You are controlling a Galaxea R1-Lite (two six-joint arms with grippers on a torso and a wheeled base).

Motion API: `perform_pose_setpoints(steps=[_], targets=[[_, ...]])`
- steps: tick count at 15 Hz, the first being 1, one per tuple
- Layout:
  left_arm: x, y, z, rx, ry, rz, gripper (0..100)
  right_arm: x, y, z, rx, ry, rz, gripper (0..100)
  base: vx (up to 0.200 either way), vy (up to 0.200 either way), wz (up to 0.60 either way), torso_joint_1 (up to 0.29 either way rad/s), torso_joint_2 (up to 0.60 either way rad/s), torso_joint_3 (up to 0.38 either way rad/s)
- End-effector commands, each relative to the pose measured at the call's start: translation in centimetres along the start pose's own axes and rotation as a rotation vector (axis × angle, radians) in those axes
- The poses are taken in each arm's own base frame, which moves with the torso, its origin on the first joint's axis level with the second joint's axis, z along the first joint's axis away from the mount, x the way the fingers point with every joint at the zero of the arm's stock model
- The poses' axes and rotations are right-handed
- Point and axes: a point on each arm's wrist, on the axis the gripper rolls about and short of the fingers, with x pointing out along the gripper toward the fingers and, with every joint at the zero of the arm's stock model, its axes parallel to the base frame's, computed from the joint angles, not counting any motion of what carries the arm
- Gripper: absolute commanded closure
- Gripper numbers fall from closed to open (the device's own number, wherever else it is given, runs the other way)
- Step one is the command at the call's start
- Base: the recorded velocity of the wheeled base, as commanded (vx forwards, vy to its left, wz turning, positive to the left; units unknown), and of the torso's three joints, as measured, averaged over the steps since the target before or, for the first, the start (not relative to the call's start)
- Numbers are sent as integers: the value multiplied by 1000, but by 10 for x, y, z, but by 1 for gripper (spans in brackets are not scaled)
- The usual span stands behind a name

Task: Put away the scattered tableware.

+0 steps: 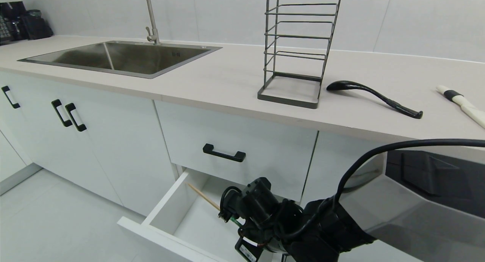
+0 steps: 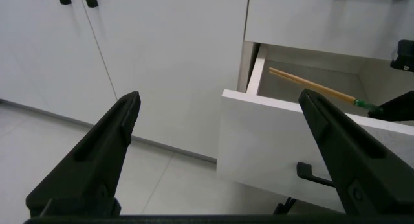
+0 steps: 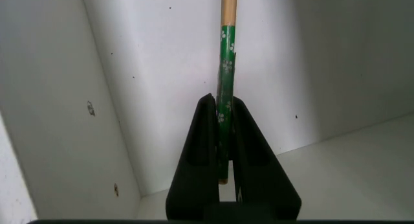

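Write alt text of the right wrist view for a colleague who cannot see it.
The right gripper is shut on a chopstick, black fingers clamping its green patterned end. The bare wooden shaft points at the white inner wall of the open drawer.

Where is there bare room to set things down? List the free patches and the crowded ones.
Free: the drawer floor beside the chopsticks; the countertop between sink and rack. Crowded: right of the rack, where ladle and white-handled utensil lie.
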Motion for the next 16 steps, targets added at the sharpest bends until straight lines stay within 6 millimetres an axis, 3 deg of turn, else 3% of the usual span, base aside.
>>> perform_pose_setpoints(steps=[1, 9, 10, 16], targets=[[0, 0, 0, 0, 1, 2, 0, 4, 1, -1, 3, 8, 1, 100, 0, 0, 0, 0, 0, 0], [0, 0, 0, 0, 0, 0, 0, 9, 2, -5, -2, 27, 4, 100, 0, 0, 0, 0, 0, 0], [0, 0, 0, 0, 0, 0, 0, 9, 2, -5, -2, 29, 4, 0, 0, 0, 0, 0, 0, 0], [0, 0, 0, 0, 1, 0, 0, 8, 4, -5, -6, 28, 8, 0, 0, 0, 0, 0, 0, 0]])
